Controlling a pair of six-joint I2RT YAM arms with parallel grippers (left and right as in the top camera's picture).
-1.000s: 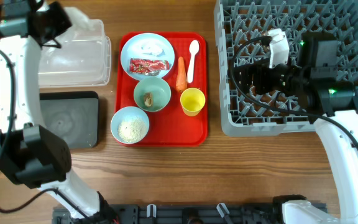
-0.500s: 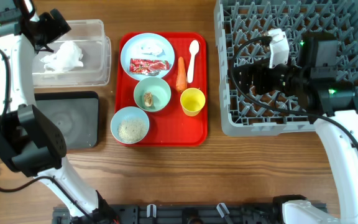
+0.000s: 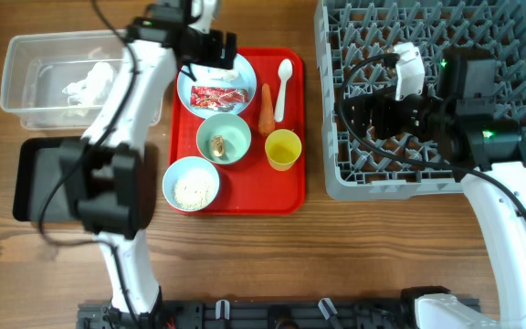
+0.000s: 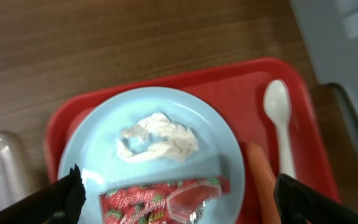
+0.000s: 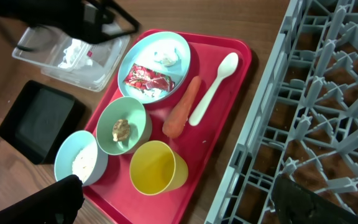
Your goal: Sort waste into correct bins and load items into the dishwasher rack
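1. Waste sorting is in hand. Your left gripper (image 4: pixel 179 186) hangs over the plate (image 4: pixel 98 149), jaws wide, holding nothing.
2. The wrapper (image 4: pixel 166 198) lies between its fingers, the tissue (image 4: pixel 157 138) just ahead.
3. Next move, I judge: shift forward, drop, pinch the tissue, carry it to the tub (image 3: pixel 16 91).
4. Your right gripper (image 5: pixel 179 186) is wide open and empty over the rack (image 5: pixel 328 124).

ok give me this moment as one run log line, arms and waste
left gripper: open, above plate | right gripper: open, empty, over rack | tissue in clear tub | tissue scrap, red wrapper on plate
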